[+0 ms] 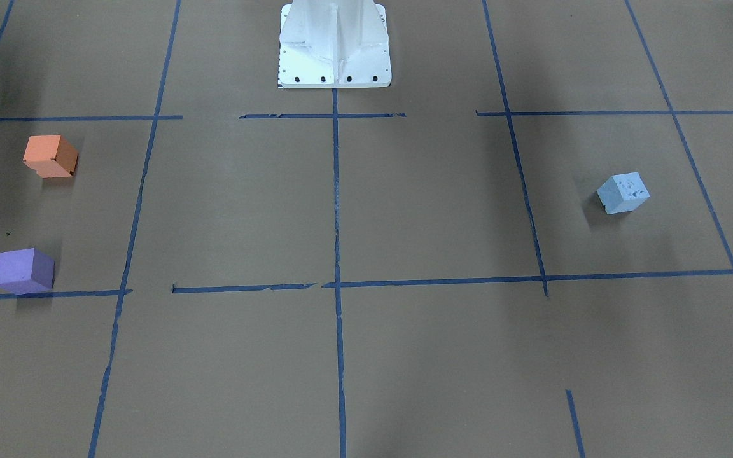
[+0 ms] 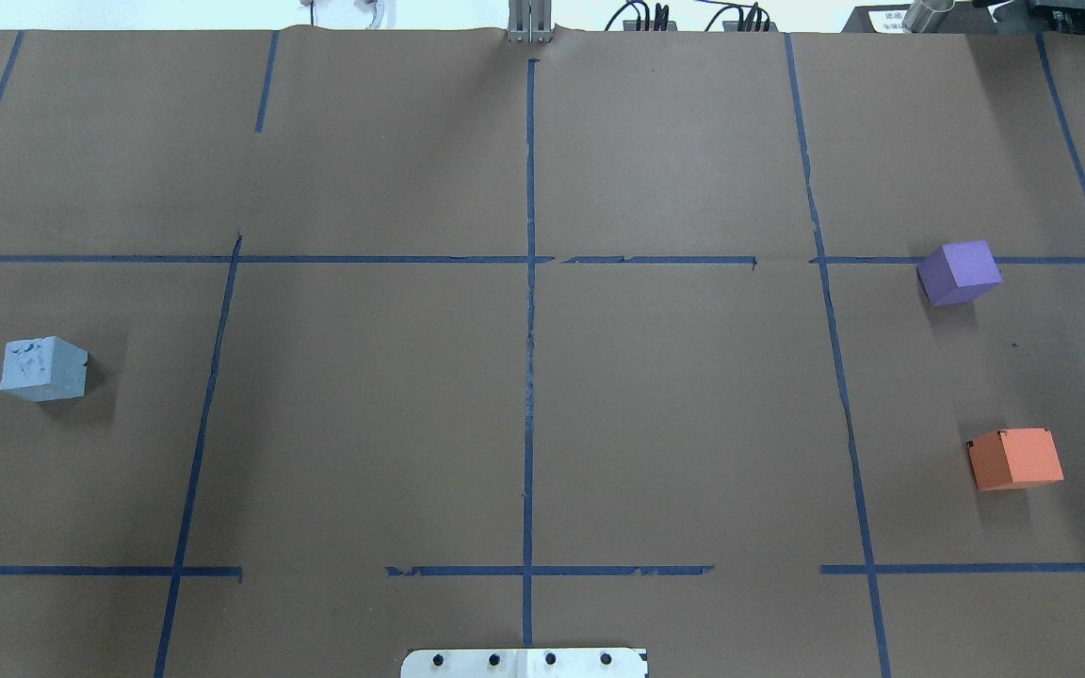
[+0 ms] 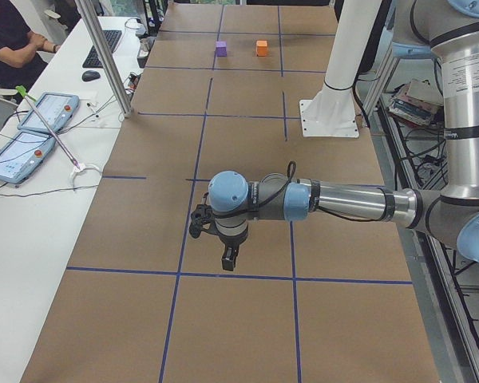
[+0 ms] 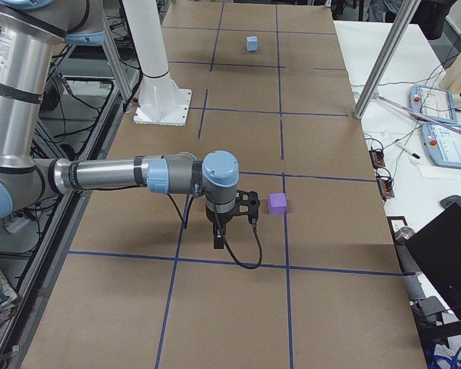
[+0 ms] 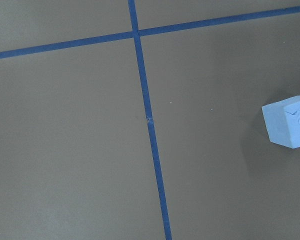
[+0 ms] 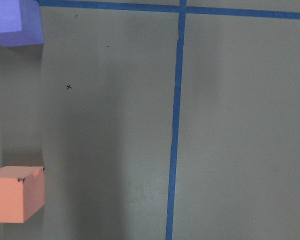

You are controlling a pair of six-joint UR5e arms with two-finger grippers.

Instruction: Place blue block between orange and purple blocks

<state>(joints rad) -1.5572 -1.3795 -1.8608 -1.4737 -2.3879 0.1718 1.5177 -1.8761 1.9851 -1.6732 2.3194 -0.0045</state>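
The pale blue block sits alone on the table's left side; it also shows in the front view and at the right edge of the left wrist view. The purple block and the orange block sit apart on the right side, with bare paper between them; both show in the right wrist view, purple and orange. My left gripper and right gripper hang above the table in the side views only. I cannot tell whether either is open or shut.
Brown paper with blue tape lines covers the table. The white robot base stands at the middle of the robot's edge. A side desk with tablets, a metal post and a seated person lie beyond the far edge.
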